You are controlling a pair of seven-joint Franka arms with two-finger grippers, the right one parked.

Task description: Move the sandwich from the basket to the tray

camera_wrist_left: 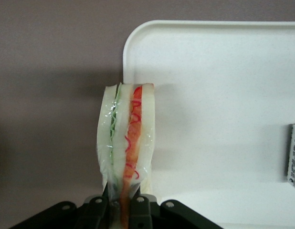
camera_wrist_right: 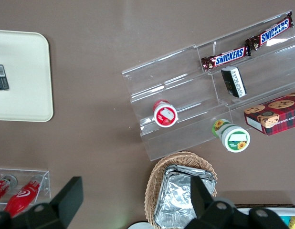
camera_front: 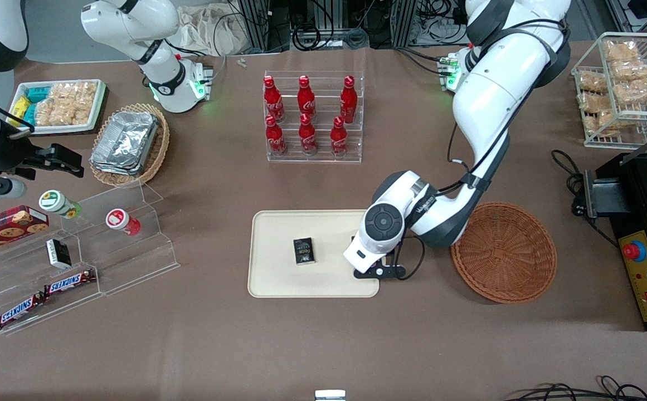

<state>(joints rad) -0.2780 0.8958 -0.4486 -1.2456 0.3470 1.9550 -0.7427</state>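
My left gripper (camera_wrist_left: 121,206) is shut on the sandwich (camera_wrist_left: 127,138), a clear-wrapped wedge of white bread with orange and green filling, pinched at its narrow end. The sandwich hangs at the rim of the cream tray (camera_wrist_left: 224,95), near one rounded corner. In the front view the gripper (camera_front: 379,271) sits low over the tray (camera_front: 278,234) at the edge nearest the round reddish-brown basket (camera_front: 504,250), and the wrist hides the sandwich. The basket holds nothing.
A small black packet (camera_front: 303,250) lies on the tray, toward its middle. A clear rack of red cola bottles (camera_front: 312,117) stands farther from the front camera. An acrylic snack stand (camera_front: 78,256) and a foil-tray basket (camera_front: 131,142) are toward the parked arm's end.
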